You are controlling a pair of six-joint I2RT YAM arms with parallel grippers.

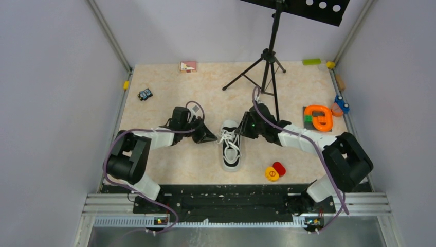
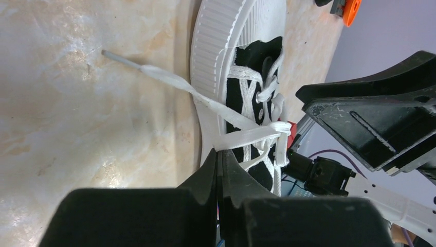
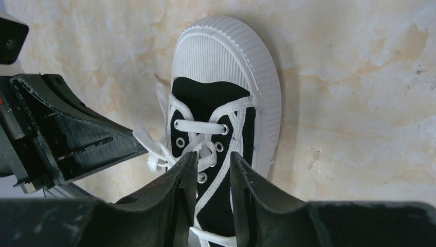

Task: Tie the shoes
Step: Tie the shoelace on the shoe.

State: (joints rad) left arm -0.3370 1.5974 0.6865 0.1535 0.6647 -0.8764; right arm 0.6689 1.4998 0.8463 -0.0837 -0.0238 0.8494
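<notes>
My left gripper (image 2: 218,156) pinched a white lace (image 2: 247,135) at lower centre to tension it, while my right gripper (image 3: 213,158) hung half-spread over the sneaker (image 3: 226,62), seemingly ready to help.

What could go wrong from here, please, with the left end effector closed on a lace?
1. The left end effector pinches the lace only at its very tips, so a pull may slip it free.
2. Nothing visibly pins the shoe; a tug could drag it across the table.
3. The right end effector, jaws slightly apart over the shoe, sits very near the left one; they might collide.
</notes>
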